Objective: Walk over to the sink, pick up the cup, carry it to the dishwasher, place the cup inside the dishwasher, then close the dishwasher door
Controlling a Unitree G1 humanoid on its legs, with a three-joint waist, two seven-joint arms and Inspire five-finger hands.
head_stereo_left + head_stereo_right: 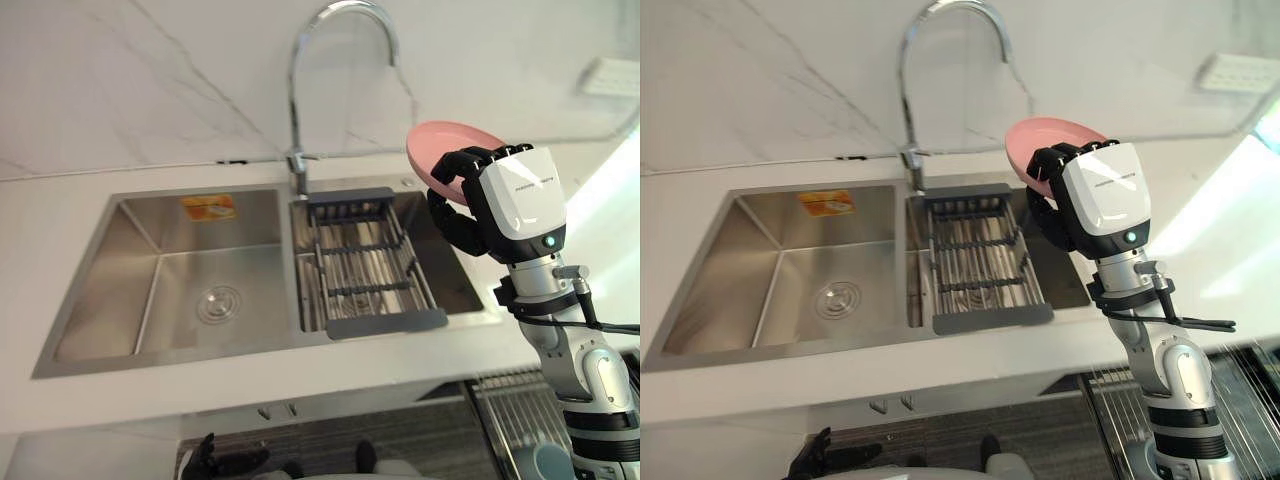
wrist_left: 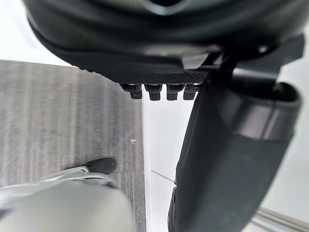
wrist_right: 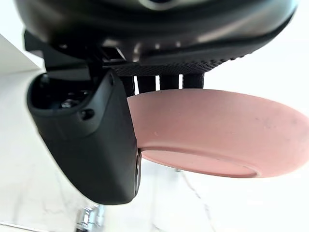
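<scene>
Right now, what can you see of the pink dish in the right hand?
The pink dish is round, shallow, matte, plastic-looking, with a flat base. The right hand holds it tilted in the air over the right end of the sink, rim pinched between thumb and fingers. Nothing else touches it.

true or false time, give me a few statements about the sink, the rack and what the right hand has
1. The right hand grips a pink dish. True.
2. The dish rack sits in the left basin of the sink. False: it sits in the right basin.
3. The faucet rises behind the sink, between the two basins. True.
4. The pink dish rests on the dish rack. False: it is held up in the air, clear of it.
</scene>
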